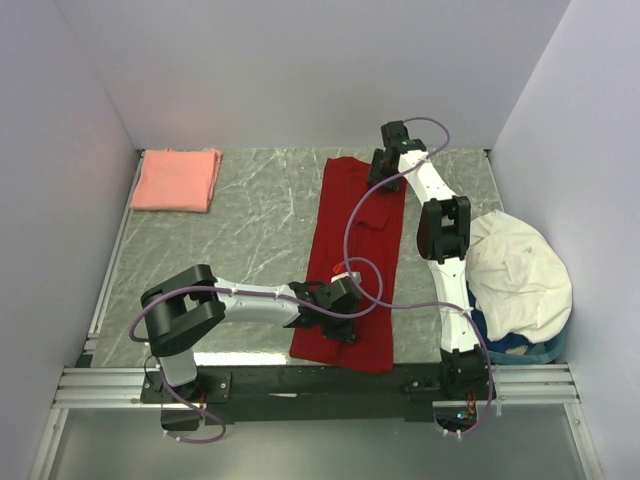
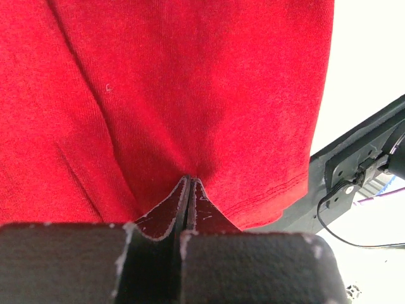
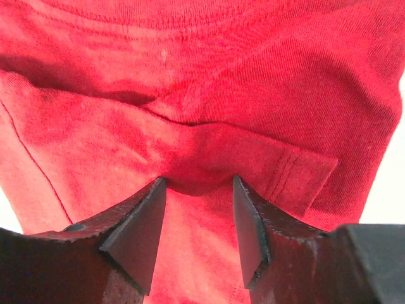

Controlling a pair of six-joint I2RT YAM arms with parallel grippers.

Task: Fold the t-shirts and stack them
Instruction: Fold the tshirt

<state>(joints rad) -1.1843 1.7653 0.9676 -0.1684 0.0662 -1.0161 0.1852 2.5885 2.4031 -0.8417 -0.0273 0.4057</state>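
**Bright, Even Light; Whites Blown Out**

Soft overhead light, faint shadows on the table [image 1: 250,230]. In both wrist views the background beyond the red shirt [image 2: 190,95] burns white at 3 o'clock; the fingers [image 2: 164,215] at 6 o'clock look soft.

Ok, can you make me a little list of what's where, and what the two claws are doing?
Red shirt: folded into a long strip in the middle of the table
Pink shirt: folded small, far left corner
Left claw: shut, tips at the red shirt's near end
Right claw: open, over the red shirt's far end
White cloth: heaped on a blue tub, right side
Stacked yet: no, the two shirts lie apart
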